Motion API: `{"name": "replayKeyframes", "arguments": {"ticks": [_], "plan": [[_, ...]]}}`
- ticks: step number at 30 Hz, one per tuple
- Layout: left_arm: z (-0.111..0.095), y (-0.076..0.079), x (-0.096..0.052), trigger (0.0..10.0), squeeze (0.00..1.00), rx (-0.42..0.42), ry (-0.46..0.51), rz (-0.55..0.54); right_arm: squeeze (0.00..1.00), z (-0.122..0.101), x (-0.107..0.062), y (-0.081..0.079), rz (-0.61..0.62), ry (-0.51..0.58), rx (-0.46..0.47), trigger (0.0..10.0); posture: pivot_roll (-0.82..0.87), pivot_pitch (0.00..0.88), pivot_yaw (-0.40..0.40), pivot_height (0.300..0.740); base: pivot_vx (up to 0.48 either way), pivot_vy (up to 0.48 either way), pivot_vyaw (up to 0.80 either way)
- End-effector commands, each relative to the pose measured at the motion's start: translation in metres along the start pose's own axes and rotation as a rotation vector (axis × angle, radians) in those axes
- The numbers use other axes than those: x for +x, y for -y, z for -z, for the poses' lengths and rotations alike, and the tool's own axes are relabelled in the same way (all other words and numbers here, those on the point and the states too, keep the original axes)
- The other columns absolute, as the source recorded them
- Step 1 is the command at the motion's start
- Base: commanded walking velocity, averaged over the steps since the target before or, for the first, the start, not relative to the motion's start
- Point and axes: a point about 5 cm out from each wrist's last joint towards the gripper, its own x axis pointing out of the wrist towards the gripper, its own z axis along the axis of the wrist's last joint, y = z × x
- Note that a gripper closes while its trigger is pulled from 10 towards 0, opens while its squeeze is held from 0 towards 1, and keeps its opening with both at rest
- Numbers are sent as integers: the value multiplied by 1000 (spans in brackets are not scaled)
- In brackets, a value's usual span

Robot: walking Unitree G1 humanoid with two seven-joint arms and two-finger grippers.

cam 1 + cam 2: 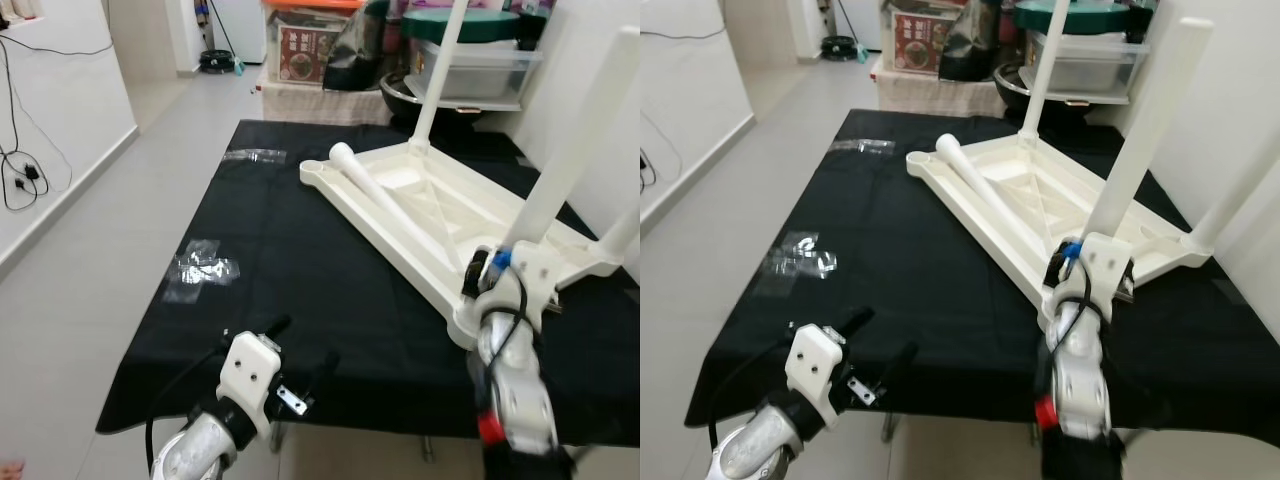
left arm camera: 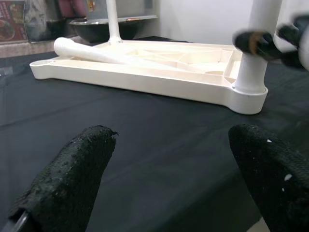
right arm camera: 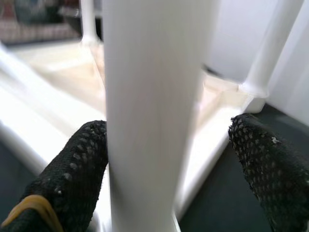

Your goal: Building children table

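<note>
At seven o'clock the left gripper (image 1: 300,355) hovers over the black cloth (image 1: 300,250), fingers spread apart and empty. At two o'clock lies the upturned white table (image 1: 420,215). At four o'clock the right gripper (image 3: 169,159) stands spread around its near leg (image 1: 575,140).

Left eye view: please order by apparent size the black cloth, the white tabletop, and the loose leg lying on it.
1. black cloth
2. white tabletop, upside down on the cloth
3. loose leg, lying across the tabletop
All lie at similar distance, so the order looks reliable.
</note>
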Motion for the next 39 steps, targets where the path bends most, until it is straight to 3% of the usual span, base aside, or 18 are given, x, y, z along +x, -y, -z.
{"name": "replayKeyframes", "arguments": {"ticks": [1, 4, 8, 9, 10, 12, 17, 20, 22, 26, 28, 31, 32, 34, 35, 36, 38, 39], "plan": [[4, 1, -1, 10000, 0, -6, -25, 0, 0, -3, -3, 7, -6, 20, -20, 10000, 85, 0, -74, 740, 0, 0, 0], [4, 0, -1, 10000, 0, -7, -27, 0, 0, 1, -13, 20, -9, 12, -27, 10000, 73, 0, -62, 740, 0, 0, 0], [6, 0, 0, 10000, 0, -11, -32, 5, 0, -2, -23, 18, -71, 33, -35, 10000, 65, 0, -56, 740, 0, 0, 0], [6, -1, 0, 10000, 0, -13, -34, 7, 0, -5, -29, 7, -172, 58, -37, 10000, 61, 0, -54, 740, 0, 0, 0], [6, -1, 0, 10000, 0, -13, -34, 7, 0, -5, -29, 7, -172, 58, -37, 10000, 61, 0, -54, 740, 0, 0, 0], [6, -1, 1, 10000, 0, -14, -36, 8, 0, -8, -45, -20, -376, 70, -28, 10000, 64, 0, -61, 740, 0, 0, 0], [6, -3, 0, 10000, 0, -13, -36, 6, 0, -13, -57, -38, -481, 95, -15, 10000, 75, 0, -68, 740, 0, 0, 0], [6, -1, 0, 10000, 0, -14, -34, 2, 0, -27, -70, -65, -718, 124, 56, 10000, 74, 0, -70, 740, 0, 0, 0], [6, 0, 1, 10000, 0, -15, -34, 3, 0, -31, -71, -73, -773, 132, 72, 10000, 75, 0, -70, 740, 0, 0, 0], [4, 0, 1, 10000, 0, -24, -27, -1, 0, -43, -51, -91, -813, 150, 72, 10000, 81, 0, -78, 740, 0, 0, 0], [4, 0, 1, 10000, 0, -24, -27, -1, 0, -43, -51, -91, -813, 150, 72, 10000, 81, 0, -78, 740, 0, 0, 0], [1, -4, 1, 10000, 0, -9, -18, -13, 0, -43, -28, -108, -818, 121, 18, 10000, 97, 0, -95, 740, 0, 0, 0], [-1, -7, 0, 10000, 0, 2, -15, -26, 0, -41, -12, -117, -814, 77, -23, 10000, 102, 0, -99, 740, 0, 0, 0], [-1, -7, 0, 10000, 0, 2, -15, -26, 0, -41, -12, -117, -814, 77, -23, 10000, 102, 0, -99, 740, 0, 0, 0], [-2, -9, 0, 10000, 0, 7, -9, -42, 0, -39, 3, -125, -799, 41, -67, 10000, 107, 0, -114, 740, 0, 0, 0], [-2, -9, 0, 10000, 0, 7, -9, -42, 0, -39, 3, -125, -799, 41, -67, 10000, 107, 0, -114, 740, 0, 0, 0], [-5, 1, -5, 10000, 0, -8, -7, -50, 0, -38, 41, -142, -721, -75, -193, 10000, 128, 26, -151, 740, 0, 0, 0], [-7, 6, -7, 10000, 0, -13, -6, -48, 0, -41, 49, -145, -698, -105, -236, 10000, 130, 32, -153, 740, 0, 0, 0]]}}
